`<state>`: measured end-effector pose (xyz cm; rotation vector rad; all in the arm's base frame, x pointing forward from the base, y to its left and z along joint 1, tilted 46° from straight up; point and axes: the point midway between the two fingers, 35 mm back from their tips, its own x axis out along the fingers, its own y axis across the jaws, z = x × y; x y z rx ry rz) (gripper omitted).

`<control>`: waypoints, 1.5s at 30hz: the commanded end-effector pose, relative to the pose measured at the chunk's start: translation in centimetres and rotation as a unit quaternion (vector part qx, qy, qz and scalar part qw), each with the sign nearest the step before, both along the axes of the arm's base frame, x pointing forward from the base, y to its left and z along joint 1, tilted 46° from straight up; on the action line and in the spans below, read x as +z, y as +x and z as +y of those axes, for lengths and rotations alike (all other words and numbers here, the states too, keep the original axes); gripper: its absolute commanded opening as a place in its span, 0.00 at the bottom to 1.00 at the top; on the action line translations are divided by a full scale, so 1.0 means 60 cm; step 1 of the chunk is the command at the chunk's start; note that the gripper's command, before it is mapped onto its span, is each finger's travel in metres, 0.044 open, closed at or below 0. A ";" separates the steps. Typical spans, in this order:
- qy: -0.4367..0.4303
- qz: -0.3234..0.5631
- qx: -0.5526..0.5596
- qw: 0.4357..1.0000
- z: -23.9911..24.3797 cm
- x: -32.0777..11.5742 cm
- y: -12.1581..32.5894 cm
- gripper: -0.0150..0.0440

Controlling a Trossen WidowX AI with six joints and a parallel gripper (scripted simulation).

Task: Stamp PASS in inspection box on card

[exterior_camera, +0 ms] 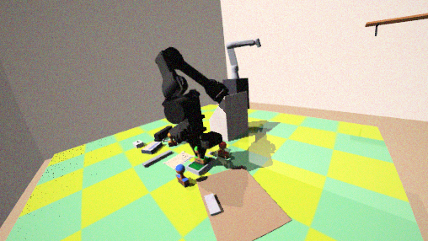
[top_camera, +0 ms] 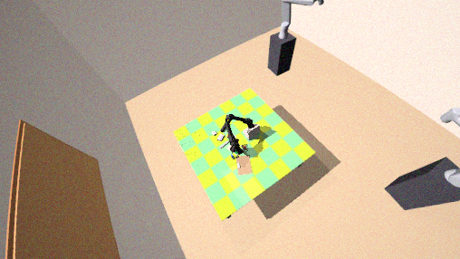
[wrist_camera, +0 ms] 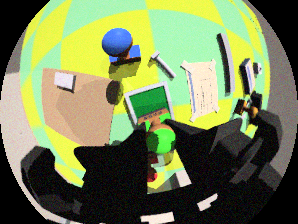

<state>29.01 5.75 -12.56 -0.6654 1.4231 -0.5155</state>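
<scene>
My gripper [wrist_camera: 154, 123] is shut on a green-knobbed stamp [wrist_camera: 160, 140] [exterior_camera: 200, 160]. The stamp is upright at the near edge of the green ink pad [wrist_camera: 150, 101] [exterior_camera: 195, 166]; whether its base touches the pad cannot be told. The cream card [wrist_camera: 202, 92] [exterior_camera: 177, 159] lies beside the pad, with thin dark lines on it; its box and any print are too small to make out. A blue-knobbed stamp [wrist_camera: 117, 42] [exterior_camera: 180, 169] stands on the other side. A red-knobbed stamp [exterior_camera: 222, 146] [wrist_camera: 151, 175] stands behind the pad, partly hidden in the wrist view.
A brown board [exterior_camera: 261, 211] [wrist_camera: 55, 110] bears a white block [exterior_camera: 212, 204] [wrist_camera: 64, 81]. A grey bar [wrist_camera: 226, 65] [exterior_camera: 157, 158], a low box [wrist_camera: 247, 76] [exterior_camera: 152, 147] and an orange-knobbed stamp [wrist_camera: 251, 109] are beyond the card. A tall grey block [exterior_camera: 237, 117] stands behind the arm.
</scene>
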 end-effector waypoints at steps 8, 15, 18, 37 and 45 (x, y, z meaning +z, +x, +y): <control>-0.002 -0.002 0.000 1.000 -0.002 0.000 0.002 0.25; -0.001 -0.002 0.000 1.000 0.002 0.004 0.001 0.25; -0.001 -0.002 0.000 1.000 0.004 0.006 0.001 0.25; 0.000 -0.002 0.000 1.000 0.026 0.026 -0.001 0.25; 0.000 -0.001 0.000 1.000 0.042 0.041 -0.002 0.25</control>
